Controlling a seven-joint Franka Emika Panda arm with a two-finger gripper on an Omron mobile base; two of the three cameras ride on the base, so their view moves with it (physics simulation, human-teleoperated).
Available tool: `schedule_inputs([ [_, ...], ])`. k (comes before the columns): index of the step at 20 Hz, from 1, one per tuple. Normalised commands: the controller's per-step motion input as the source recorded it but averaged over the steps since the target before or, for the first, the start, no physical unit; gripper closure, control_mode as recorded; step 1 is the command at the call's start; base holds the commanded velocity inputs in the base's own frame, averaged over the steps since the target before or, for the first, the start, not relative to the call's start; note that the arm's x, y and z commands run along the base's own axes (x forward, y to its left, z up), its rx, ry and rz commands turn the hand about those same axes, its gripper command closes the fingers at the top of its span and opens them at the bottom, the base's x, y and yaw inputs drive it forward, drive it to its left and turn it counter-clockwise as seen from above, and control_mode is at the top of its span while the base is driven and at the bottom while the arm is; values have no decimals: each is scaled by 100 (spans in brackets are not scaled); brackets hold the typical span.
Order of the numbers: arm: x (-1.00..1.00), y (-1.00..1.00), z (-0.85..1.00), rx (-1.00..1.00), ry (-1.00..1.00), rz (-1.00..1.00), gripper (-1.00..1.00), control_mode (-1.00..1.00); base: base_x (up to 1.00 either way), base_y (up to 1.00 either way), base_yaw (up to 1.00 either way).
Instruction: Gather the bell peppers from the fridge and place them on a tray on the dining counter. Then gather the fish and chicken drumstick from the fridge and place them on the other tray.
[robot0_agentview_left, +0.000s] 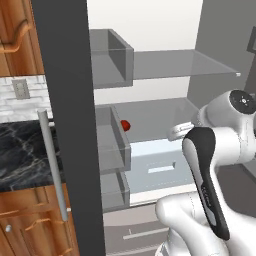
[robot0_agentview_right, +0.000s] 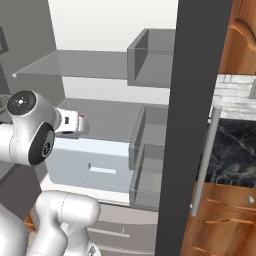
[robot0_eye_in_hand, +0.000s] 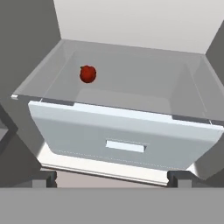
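We see open room above the glass shelf (robot0_eye_in_hand: 131, 94) around the red bell pepper (robot0_eye_in_hand: 88, 74). The pale drawer (robot0_eye_in_hand: 124, 140) juts out beneath it, and the door bins (robot0_agentview_left: 112, 145) probably narrow the left side.

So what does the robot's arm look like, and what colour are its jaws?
The arm is smooth, glossy white, built from rounded tube-like segments. One link carries a long black curved panel with small pale lettering, too small to read. A joint ends in a round dark cap with tiny white marks. In the hand view, the gripper has small, blocky, dark grey jaws.
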Motion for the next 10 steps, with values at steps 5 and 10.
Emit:
schedule_inputs([
  [5,32,26,-27,0,2,8,-100,-100,0,0,0],
  [10,26,22,-21,2,6,6,-100,-100,0,0,0],
])
